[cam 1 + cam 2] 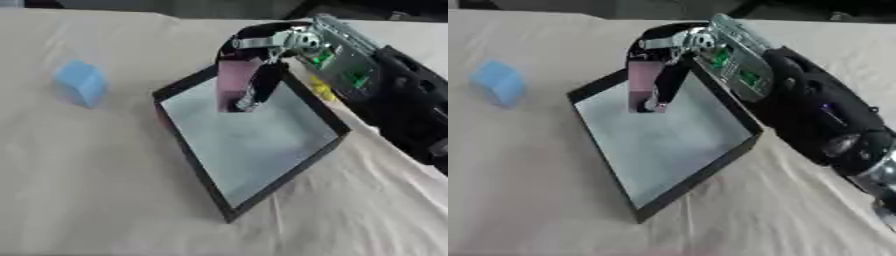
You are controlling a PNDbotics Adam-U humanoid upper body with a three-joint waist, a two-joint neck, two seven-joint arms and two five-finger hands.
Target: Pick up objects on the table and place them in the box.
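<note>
A flat black-rimmed box (197, 165) with a grey floor lies in the middle of the cloth-covered table. My right hand (262, 40) reaches in from the upper right and hangs over the box's far corner. Its fingers are curled round a pink block (236, 82), which hangs upright above the box floor. A light blue block (81, 81) sits on the cloth to the left of the box, apart from it. The left hand shows in neither view.
My right forearm (815, 110), black with a silver plate and green parts, crosses the upper right and leaves the box's right rim in view. A small yellow thing (320, 90) lies just outside the box's right rim. Beige cloth (87, 190) covers the table.
</note>
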